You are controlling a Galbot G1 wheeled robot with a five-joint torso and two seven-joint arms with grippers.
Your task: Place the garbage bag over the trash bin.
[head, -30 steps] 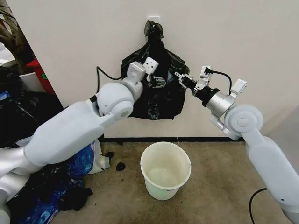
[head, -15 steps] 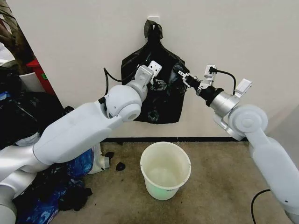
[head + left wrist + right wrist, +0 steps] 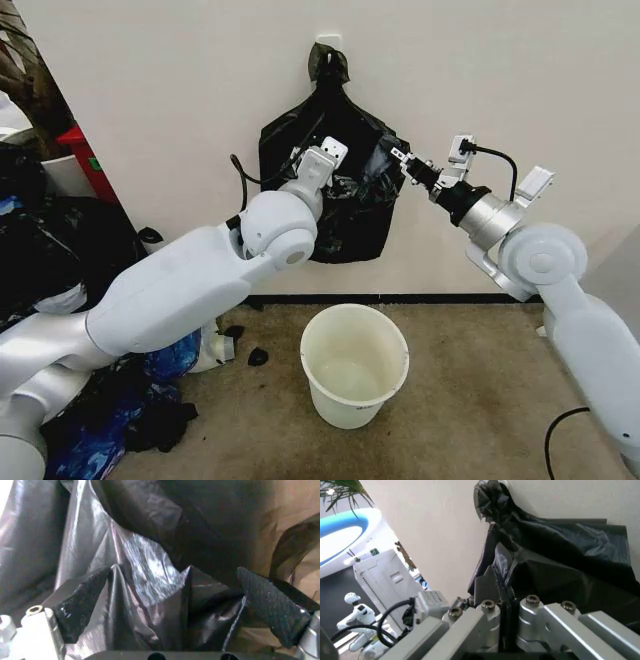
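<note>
- The right hand (image 3: pixel 398 158) is at the upper right edge of the garbage bag (image 3: pixel 350 215), which hangs from a hook (image 3: pixel 328 42) on the wall (image 3: pixel 520 80). In the right wrist view its fingers (image 3: pixel 487 585) are pressed together with a fold of black film between them, so it has a pinch on the bag.
- The left hand (image 3: pixel 185 603) is pushed against the front of the same bag, lower and toward the left. Its two textured pads (image 3: pixel 82 596) stand wide apart with loose glossy film bulging between them; nothing is clamped there yet.
- Step in hand, as I judge it: getting hold of the bag on the wall, one side gripped, the other not.
- The next move calls for the left hand to close on the film between its pads, then for both hands to lift the bag free of the hook without tearing the thin plastic.
- The trash bin (image 3: pixel 355 365) stands empty on the floor (image 3: pixel 470 400) just below the bag, well apart from both hands.
- To the left, by the wall, lie a heap of black bags (image 3: pixel 50 250), a red box (image 3: pixel 85 155) and scraps of black plastic (image 3: pixel 258 355) near the bin; none blocks the path down to it.
</note>
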